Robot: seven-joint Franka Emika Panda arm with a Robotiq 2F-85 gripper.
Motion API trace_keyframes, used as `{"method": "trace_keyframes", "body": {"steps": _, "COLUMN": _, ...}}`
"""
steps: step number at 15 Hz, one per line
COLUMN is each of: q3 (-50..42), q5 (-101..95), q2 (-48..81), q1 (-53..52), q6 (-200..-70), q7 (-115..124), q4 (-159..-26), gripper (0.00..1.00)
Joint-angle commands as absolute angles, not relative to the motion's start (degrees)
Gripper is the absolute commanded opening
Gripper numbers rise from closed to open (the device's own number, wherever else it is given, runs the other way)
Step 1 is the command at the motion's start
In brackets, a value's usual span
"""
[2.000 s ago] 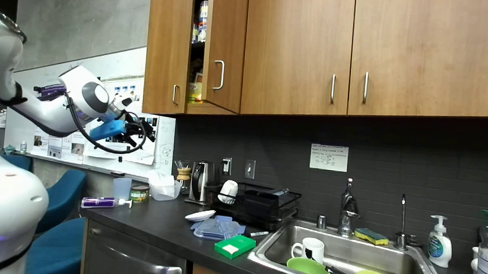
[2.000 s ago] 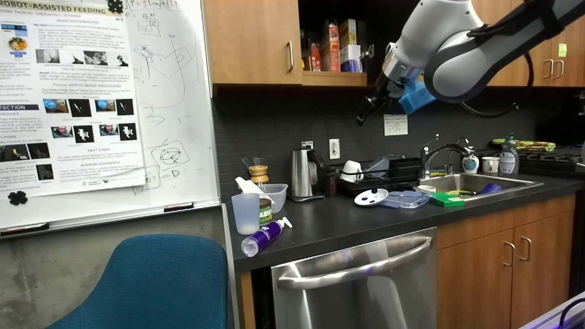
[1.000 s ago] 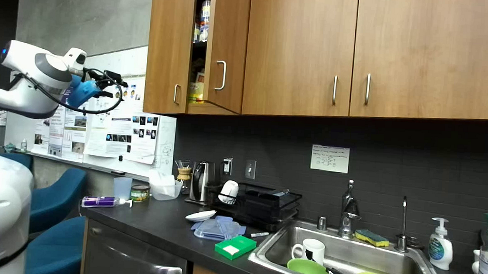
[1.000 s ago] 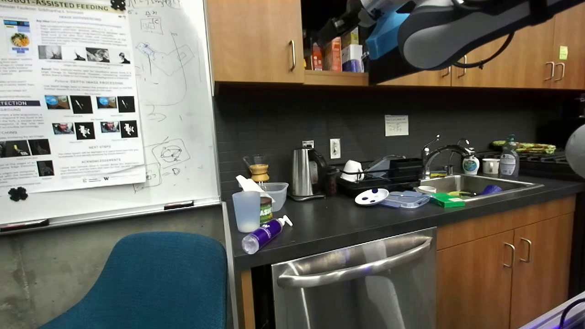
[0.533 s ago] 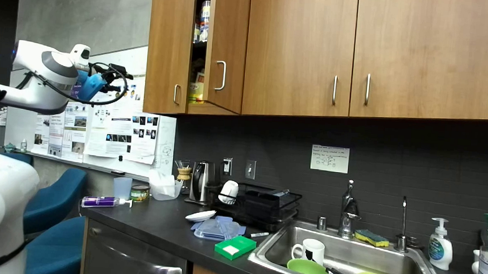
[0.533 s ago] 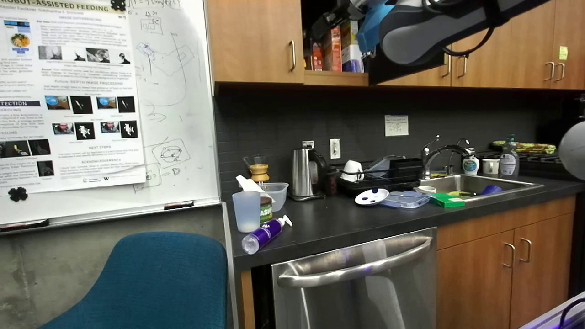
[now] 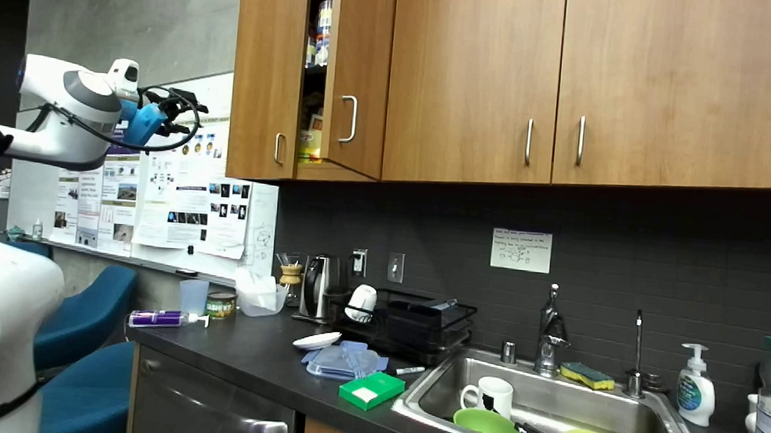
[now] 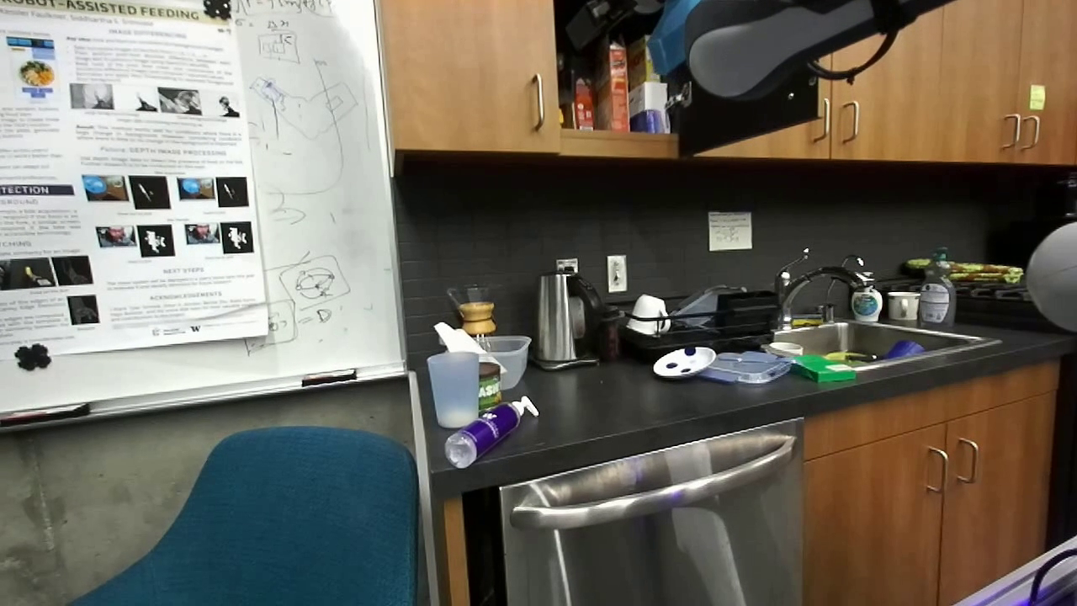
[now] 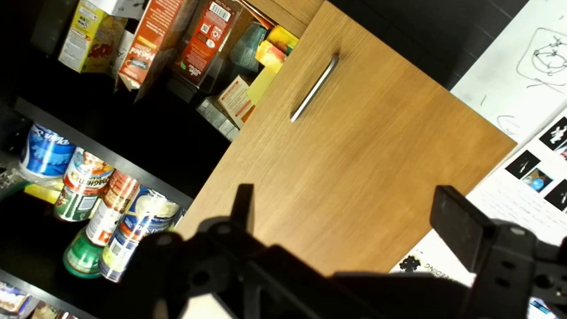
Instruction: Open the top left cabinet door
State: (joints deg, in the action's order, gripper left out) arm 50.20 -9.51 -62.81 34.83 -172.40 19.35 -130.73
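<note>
"Honey-brown wood fills the middle of the wrist view. Is that our door?"

"I believe so. In an exterior view the door is at upper left, upright, and it looks closed."

"And the fingers?"

"They are spread wide apart, and I see nothing held. They show in the lower half of the wrist view, with the door ahead of them. In an exterior view the gripper is toward the left, and the door is to its right, with a gap between."

"Where is the handle, seen from the fingers?"

"Higher in the wrist view, above the space between them, nearer to the frame's left finger. It slants from upper right to lower left, so I think the gripper should turn somewhat before grasping it."

"And how does the door lie?"

"Its long axis slants the same way. The handle end points to the top of the frame, and the edge by the handle faces the shelf at left."
</note>
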Motion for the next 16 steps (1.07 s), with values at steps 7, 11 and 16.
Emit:
{"method": "trace_keyframes", "body": {"steps": 7, "q3": 50.8, "q5": -9.5, "q2": -66.1, "q1": 36.5, "q6": -160.9, "q7": 19.1, "q4": -120.0, "gripper": 1.0}}
{"method": "trace_keyframes", "body": {"steps": 11, "q3": 51.4, "q5": -10.4, "q2": -64.3, "q1": 35.1, "q6": -154.0, "q7": 17.2, "q4": -115.8, "gripper": 1.0}}
{"method": "trace_keyframes", "body": {"steps": 16, "q3": 52.2, "q5": -11.3, "q2": -63.3, "q1": 33.4, "q6": -148.6, "q7": 16.9, "q4": -114.6, "gripper": 1.0}}
